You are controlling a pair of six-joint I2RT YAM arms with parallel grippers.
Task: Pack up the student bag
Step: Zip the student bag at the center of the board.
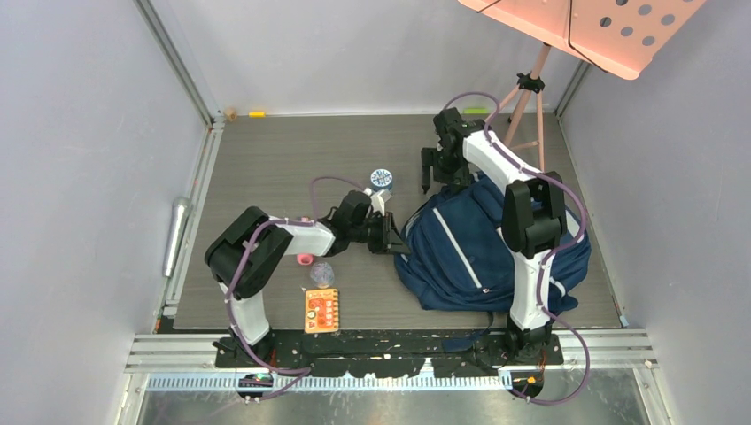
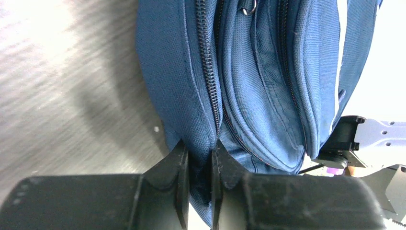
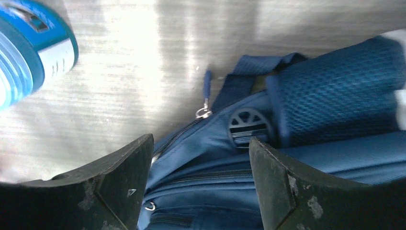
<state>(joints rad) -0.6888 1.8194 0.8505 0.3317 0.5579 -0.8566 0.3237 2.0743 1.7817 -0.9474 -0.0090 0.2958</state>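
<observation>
Left hand (image 2: 198, 149) pinched the edge of the student bag (image 1: 443, 258) on the right of the surface (image 1: 283, 159), while the right hand (image 3: 201, 142) hung spread by the zip pull (image 3: 204, 113), which it likely had to grab next to open the bag.

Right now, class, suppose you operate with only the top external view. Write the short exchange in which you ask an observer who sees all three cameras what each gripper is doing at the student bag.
Operator: Has the left gripper got hold of the bag?
Observer: Yes. The left wrist view shows the left gripper shut on a fold of the student bag.
Operator: And the right one?
Observer: Open. In the right wrist view the right gripper hovers above the bag's top, fingers wide apart, with a blue zip pull just ahead of them.
</observation>
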